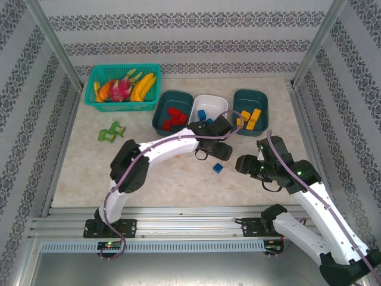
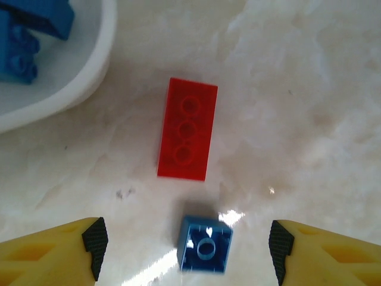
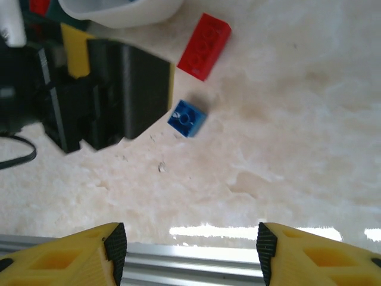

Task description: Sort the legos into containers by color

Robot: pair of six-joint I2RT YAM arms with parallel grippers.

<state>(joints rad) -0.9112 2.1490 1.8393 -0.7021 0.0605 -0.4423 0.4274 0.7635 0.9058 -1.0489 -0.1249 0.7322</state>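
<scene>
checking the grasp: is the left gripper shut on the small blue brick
No, the left gripper stands open, its jaws well apart either side of the small blue brick lying on the table.

I see a red brick (image 2: 186,129) mid-frame and a blue brick (image 2: 204,244) below it on the cream marbled table (image 2: 309,119). Upper left, the white tray (image 2: 89,71) holds blue bricks (image 2: 24,36). My left gripper (image 2: 186,243) is yellow, tipped black.

Open tabletop (image 2: 309,119) either side of the small blue brick (image 2: 204,244), red brick (image 2: 187,128) just beyond it, white tray (image 2: 98,59) farther beyond-left.
</scene>
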